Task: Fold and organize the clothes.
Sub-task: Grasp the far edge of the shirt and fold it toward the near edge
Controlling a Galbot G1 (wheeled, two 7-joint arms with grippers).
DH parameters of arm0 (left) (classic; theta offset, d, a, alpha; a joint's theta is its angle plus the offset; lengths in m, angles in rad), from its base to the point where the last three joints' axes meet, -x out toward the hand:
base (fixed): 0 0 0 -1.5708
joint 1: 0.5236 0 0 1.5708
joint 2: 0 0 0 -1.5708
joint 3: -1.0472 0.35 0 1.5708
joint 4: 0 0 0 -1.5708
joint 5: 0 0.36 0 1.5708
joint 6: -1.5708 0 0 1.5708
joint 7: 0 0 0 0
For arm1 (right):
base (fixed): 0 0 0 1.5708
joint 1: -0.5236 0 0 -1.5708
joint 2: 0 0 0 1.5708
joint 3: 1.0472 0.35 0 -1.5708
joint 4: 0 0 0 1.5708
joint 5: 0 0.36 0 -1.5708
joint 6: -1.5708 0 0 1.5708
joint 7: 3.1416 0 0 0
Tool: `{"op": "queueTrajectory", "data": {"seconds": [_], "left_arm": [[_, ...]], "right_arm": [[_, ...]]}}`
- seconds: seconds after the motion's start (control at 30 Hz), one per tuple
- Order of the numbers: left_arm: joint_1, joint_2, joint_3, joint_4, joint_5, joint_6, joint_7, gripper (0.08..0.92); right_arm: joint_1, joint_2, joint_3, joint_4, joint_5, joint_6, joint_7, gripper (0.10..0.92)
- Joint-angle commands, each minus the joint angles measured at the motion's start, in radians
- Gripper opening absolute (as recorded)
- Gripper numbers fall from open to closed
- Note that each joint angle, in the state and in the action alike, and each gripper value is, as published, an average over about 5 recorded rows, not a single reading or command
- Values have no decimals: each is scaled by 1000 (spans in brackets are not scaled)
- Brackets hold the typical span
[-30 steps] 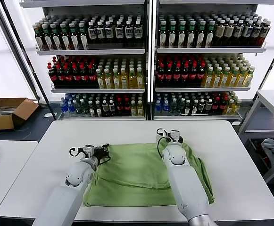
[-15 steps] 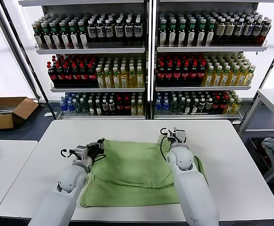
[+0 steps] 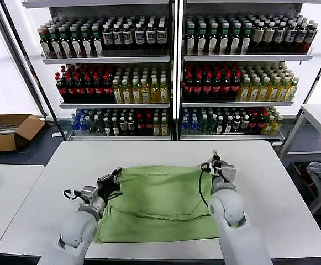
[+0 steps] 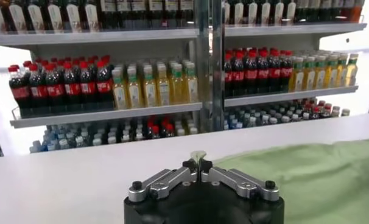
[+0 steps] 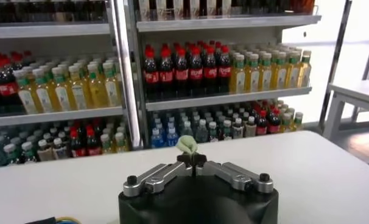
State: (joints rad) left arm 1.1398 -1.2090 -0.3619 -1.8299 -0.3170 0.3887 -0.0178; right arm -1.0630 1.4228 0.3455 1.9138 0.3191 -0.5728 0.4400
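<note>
The green shirt [image 3: 157, 204] lies spread mid-tabletop [image 3: 276, 187], its near edge close to the front rim. The left gripper [image 3: 115, 178] is pinched on its far left corner, the right gripper [image 3: 214, 164] on its far right corner. Bare white surface surrounds it. Bottle-filled shelves [image 3: 174, 77] stand behind.

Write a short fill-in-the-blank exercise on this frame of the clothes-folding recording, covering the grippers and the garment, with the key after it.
1. The left gripper and right gripper each pinch the ____ shirt.
2. The shirt lies on a ____ table.
3. In the right wrist view, a tuft of fabric shows between jaws that are ____.
4. Behind the table stand shelves of ____.

Missing words: green; white; shut; bottles
</note>
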Motion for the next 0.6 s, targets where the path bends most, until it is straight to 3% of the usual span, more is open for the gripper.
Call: {"op": "queueTrajectory", "data": {"seconds": [0.03, 0.6], "left_arm": [[218, -20, -50, -113, 69, -22, 8, 89], [342, -61, -48, -166, 159, -18, 19, 89]], "right_arm": [[-309, -14, 35, 229, -2, 9, 2, 110], [-446, -55, 90, 206, -3, 41, 18, 110]]}}
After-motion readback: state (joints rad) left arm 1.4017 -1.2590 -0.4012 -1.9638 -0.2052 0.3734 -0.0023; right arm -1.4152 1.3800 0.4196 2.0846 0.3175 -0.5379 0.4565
